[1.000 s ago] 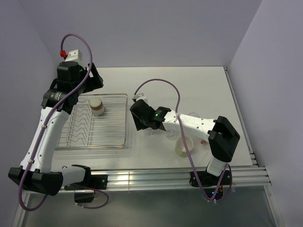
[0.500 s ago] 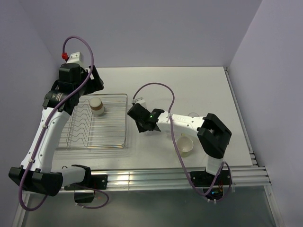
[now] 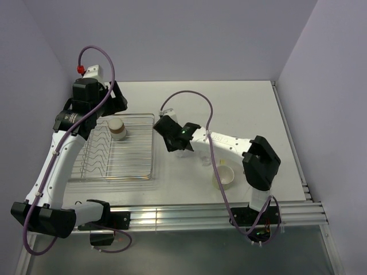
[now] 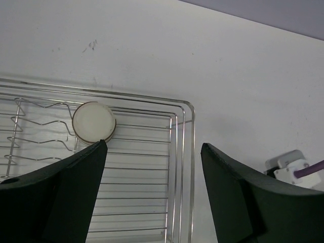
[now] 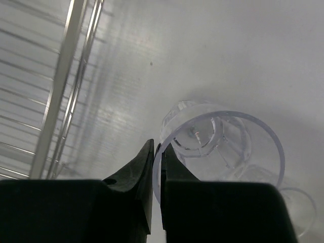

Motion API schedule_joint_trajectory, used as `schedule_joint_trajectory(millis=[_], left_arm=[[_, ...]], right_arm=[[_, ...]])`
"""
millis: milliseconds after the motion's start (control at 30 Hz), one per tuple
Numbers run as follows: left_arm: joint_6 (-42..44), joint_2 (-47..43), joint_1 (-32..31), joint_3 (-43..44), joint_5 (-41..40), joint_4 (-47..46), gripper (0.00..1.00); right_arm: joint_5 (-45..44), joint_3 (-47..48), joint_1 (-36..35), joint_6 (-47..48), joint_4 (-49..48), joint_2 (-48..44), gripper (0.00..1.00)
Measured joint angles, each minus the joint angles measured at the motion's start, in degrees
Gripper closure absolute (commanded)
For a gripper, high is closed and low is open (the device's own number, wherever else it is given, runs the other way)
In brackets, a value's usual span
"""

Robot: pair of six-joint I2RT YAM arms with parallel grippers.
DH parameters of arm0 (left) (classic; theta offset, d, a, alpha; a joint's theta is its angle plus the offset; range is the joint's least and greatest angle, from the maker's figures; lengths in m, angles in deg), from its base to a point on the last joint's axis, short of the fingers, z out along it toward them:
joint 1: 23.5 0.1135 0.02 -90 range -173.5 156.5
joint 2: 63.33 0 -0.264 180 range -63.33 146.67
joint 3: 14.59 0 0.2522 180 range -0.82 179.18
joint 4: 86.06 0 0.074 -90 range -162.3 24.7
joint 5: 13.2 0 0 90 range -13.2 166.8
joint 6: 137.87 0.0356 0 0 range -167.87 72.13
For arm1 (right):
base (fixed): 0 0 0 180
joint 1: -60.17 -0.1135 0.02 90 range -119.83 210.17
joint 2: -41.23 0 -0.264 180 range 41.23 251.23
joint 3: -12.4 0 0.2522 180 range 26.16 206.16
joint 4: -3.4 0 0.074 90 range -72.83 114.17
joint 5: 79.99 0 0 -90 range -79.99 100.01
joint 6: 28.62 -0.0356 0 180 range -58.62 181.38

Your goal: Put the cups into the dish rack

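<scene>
My right gripper [image 5: 157, 152] is shut on the rim of a clear glass tumbler [image 5: 228, 147], one finger inside and one outside. The tumbler stands on the table just right of the dish rack [image 5: 66, 86]. From above, the right gripper [image 3: 172, 140] sits beside the rack's [image 3: 153, 149] right side. A brown-and-cream cup [image 3: 117, 129] stands upside down in the rack's far part and shows in the left wrist view as the cup [image 4: 93, 122]. My left gripper [image 4: 153, 145] hangs open and empty above the rack's [image 4: 177, 152] far right corner. A pale mug [image 3: 225, 175] stands under the right arm.
A second clear glass [image 5: 298, 212] stands close to the right of the held tumbler. The right arm's purple cable [image 3: 189, 97] loops above the table. Purple walls close in the left, back and right sides. The right arm's white connector [image 4: 291, 167] shows beside the rack.
The right gripper has closed onto the tumbler's rim. The right arm shifted only a little. The left arm barely moved.
</scene>
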Motion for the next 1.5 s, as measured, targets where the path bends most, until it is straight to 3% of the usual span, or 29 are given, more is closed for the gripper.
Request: schedule_joint_trajectory(millis=[133,200,267,333,500,633,800,967,1500], left_arm=[[-0.48,0.0,0.5,-0.31,4.79,-1.99,0.12],[-1.31,0.0,1.73,-1.09,10.14,-4.0,0.11],[-3.15,0.0,4.15,-3.21,18.27,-7.56,0.01],[-5.77,0.0,6.38,-6.19,26.32,-12.13,0.01],[-16.68,0.31,8.26,-14.36,43.71,-28.72,0.01],[-24.98,0.96,8.22,-17.07,52.15,-41.44,0.01],[-32.06,1.14,8.22,-18.23,57.11,-53.11,0.01],[-35.82,1.25,7.5,-18.36,59.25,-58.88,0.01],[-39.56,3.17,4.11,-19.08,61.11,-65.57,0.07]], right_arm=[[0.31,4.79,2.99,0.87,1.64,-2.36,1.0],[0.7,6.56,4.44,1.46,2.47,-4.83,1.0],[1.6,8.26,5.99,1.75,2.95,-8.22,1.0],[3.74,9.81,7.34,1.86,2.51,-11.8,1.0],[15.65,10.82,11.26,0.13,-2.69,-20.46,1.0],[26.56,10.54,14.69,-4.2,-9.97,-23.63,1.0],[36.46,8.76,17.38,-10.51,-19.32,-23.85,1.0],[44.59,5.79,18.88,-17.75,-28.5,-23.02,1.0],[55.32,-2.29,22.77,-34.91,-52.19,-19.19,1.0]])
